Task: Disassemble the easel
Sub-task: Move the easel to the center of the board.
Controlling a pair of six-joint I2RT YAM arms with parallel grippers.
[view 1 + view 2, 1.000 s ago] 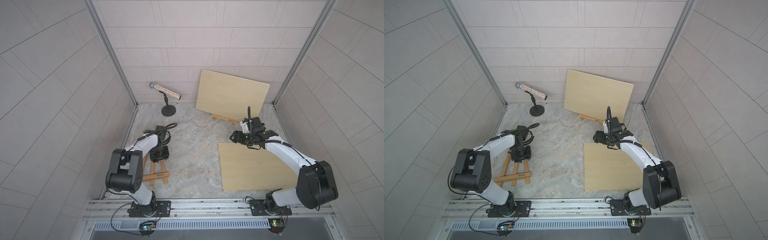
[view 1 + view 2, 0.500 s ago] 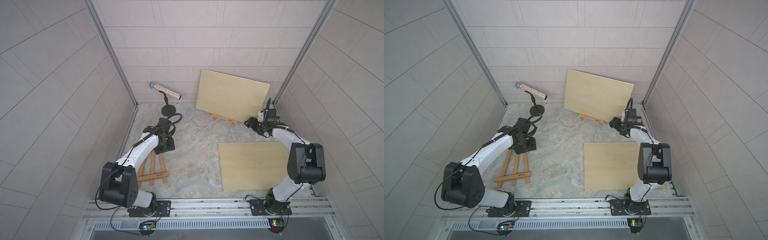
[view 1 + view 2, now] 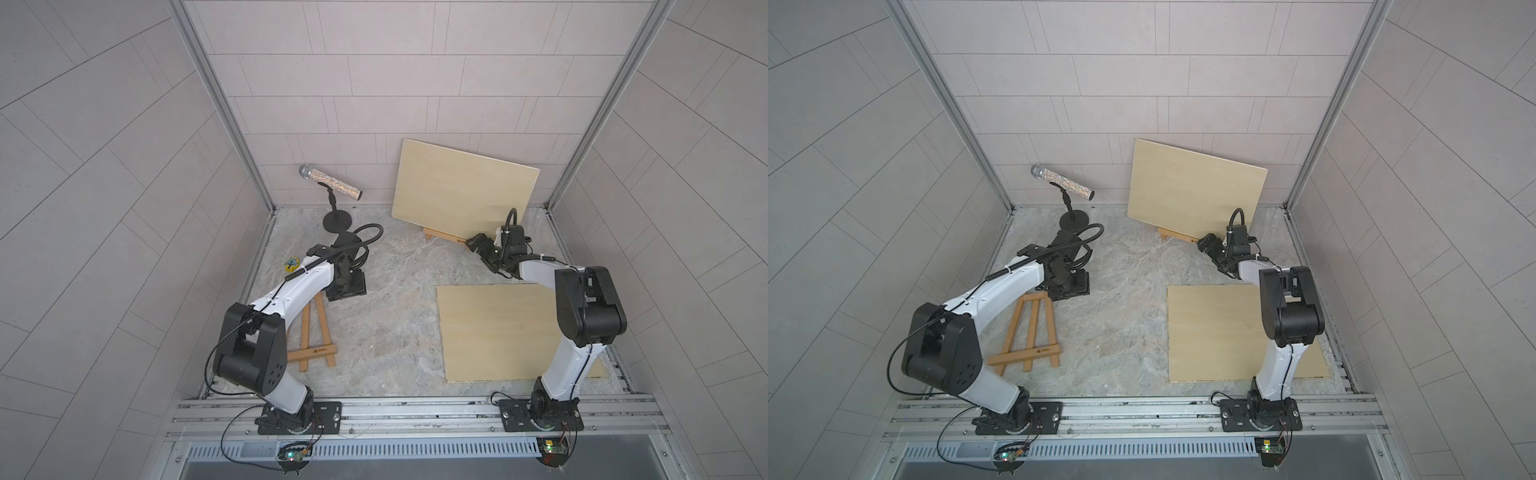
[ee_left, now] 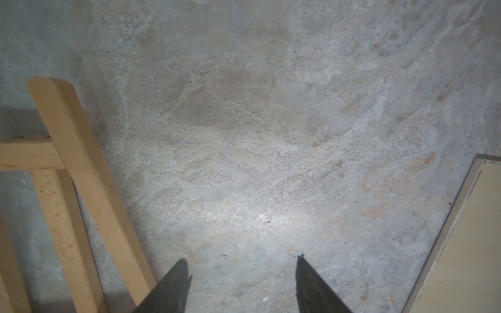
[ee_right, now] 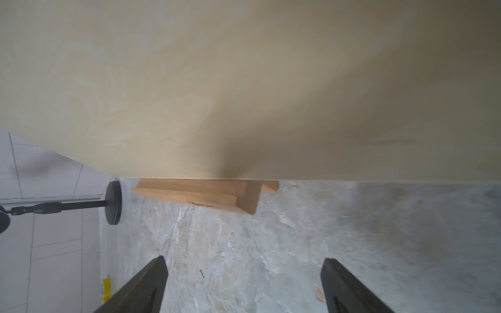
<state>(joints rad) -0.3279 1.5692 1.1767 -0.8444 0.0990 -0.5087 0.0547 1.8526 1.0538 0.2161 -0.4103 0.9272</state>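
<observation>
- The thing carrying the upright board is the standing easel [image 3: 441, 235]. Its ledge pokes out under the upright board [image 3: 463, 187], which leans back toward the rear wall with its lower edge meeting that ledge. The board sits a bit crooked.
- The right gripper [image 3: 476, 242] is just beside the upright board's lower corner, at the end of the ledge. Its fingers are spread wide with nothing between them. In the right wrist view the ledge is a little way ahead of them, not touching.
- A second one, the flat easel [image 3: 314, 353], lies on the floor [image 3: 395, 299] well apart from the upright board, toward the left arm's base.
- The left gripper [image 4: 242, 262] points down at bare floor, jaws apart and empty. One fingertip [image 4: 181, 271] is just beside a leg of the flat easel.
- A flat board [image 3: 498, 332] lies on the floor in front of the upright board, partly under the right arm.
- Room-wise, a wide strip of bare floor runs from the upright board between the flat easel and the flat board.
- A microphone stand [image 3: 337, 219] stands beside the upright board at the rear wall.
- The standing easel's frame is mostly hidden behind the upright board, and the left arm covers the flat easel's top.
- There's a small yellow-and-blue thing [image 3: 291, 263] near the side wall, past the microphone stand from the upright board. It's too tiny to tell what it is.
</observation>
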